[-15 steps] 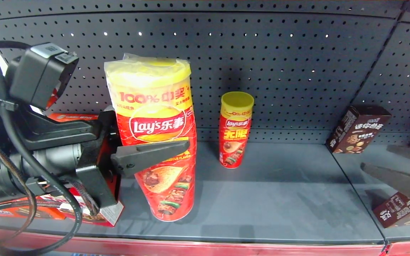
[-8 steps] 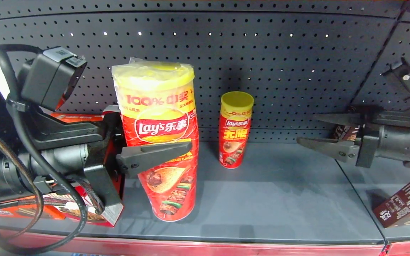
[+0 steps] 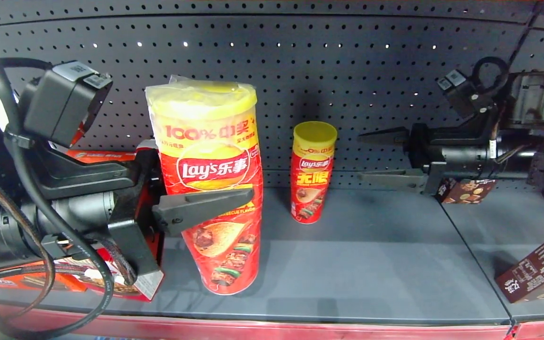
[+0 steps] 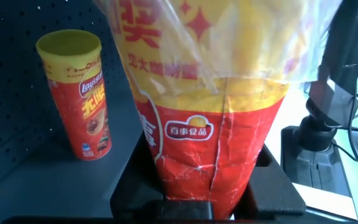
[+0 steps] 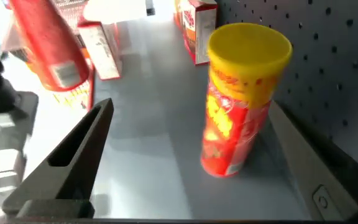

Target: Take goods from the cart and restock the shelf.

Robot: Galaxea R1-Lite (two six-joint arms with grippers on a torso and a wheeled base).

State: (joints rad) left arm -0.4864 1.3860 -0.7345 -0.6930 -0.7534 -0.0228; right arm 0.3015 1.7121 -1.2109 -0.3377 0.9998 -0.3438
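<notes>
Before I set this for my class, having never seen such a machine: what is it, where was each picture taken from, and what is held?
It is a two-armed robot restocking a shop shelf. The wide picture comes from a camera on its head; the other two come from cameras on its wrists. Each arm ends in a two-fingered clamp, an end effector. The left end effector is shut on a large chip canister whose base is in the air in front of the shelf. The right end effector is open and empty, beside a small chip canister standing farther back, not touching it. A brown box lies at the right.
</notes>
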